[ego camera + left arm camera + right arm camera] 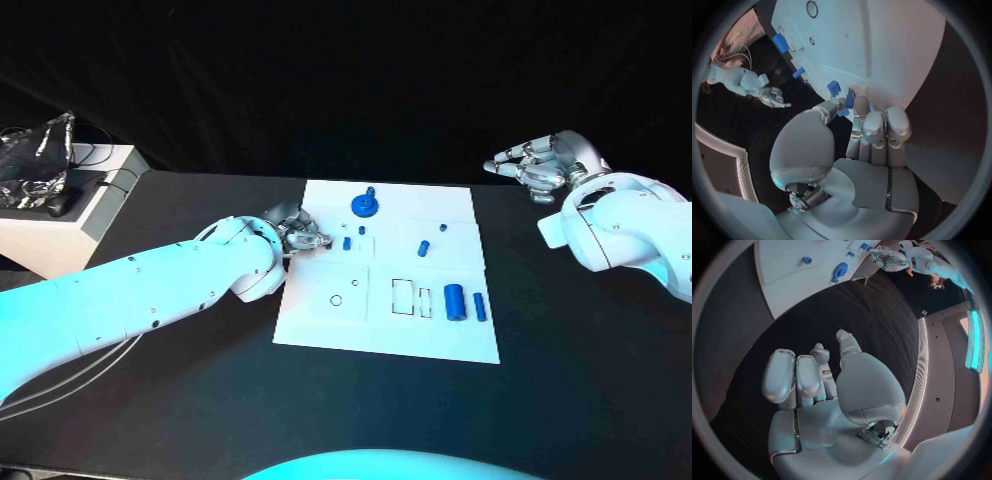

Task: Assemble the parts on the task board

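1. The white task board is seen lying flat at the centre of the black bench.
2. The left hand is placed at the board's 9 o'clock edge, towards its far corner. In the left wrist view a small blue part is pinched between the fingers, which are pressed close together.
3. The right hand is raised off the board's far corner at 2 o'clock, well apart from it, with the fingers loosely curled and nothing held.
4. Seven further blue parts can be counted on the board: a round knobbed piece at 12 o'clock, four small pegs near the middle, and two cylinders side by side at 4 o'clock.
5. No readable writing can be made out.
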